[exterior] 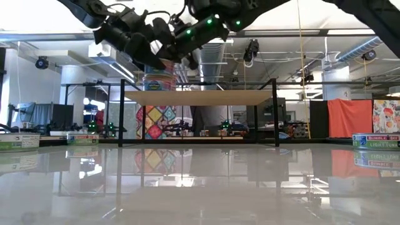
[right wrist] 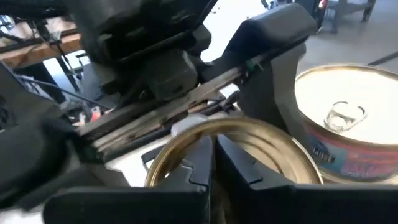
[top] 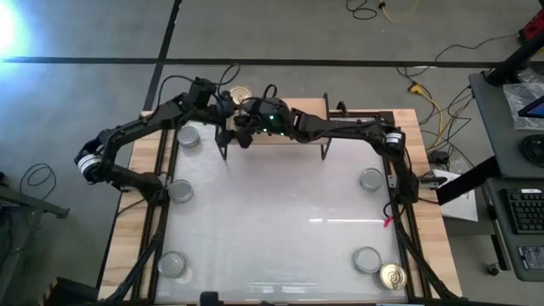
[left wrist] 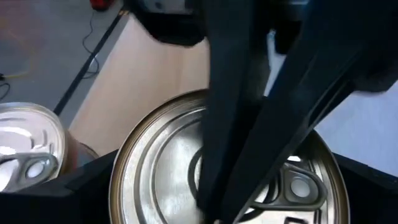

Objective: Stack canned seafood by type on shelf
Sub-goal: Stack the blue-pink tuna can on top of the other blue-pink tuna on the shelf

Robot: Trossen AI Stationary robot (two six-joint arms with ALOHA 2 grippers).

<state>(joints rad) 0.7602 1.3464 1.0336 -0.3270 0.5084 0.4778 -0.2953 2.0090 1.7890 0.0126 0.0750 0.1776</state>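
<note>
1. The shelf [top: 285,136], a light wooden board on thin black legs, stands at the table's [top: 280,229] far edge.
2. On the shelf's left end sit round gold-lidded tins: one [right wrist: 348,134] with a pink label and ring-pull, stacked on another, and one beside the stack.
3. The left gripper [top: 229,109], fingers spread wide, straddles the tin beside the stack.
4. The right gripper [right wrist: 212,163], fingers pressed together and holding nothing, rests over its lid.
5. Silver-lidded tins [top: 371,179] lie along the glossy white table's side edges.
</note>
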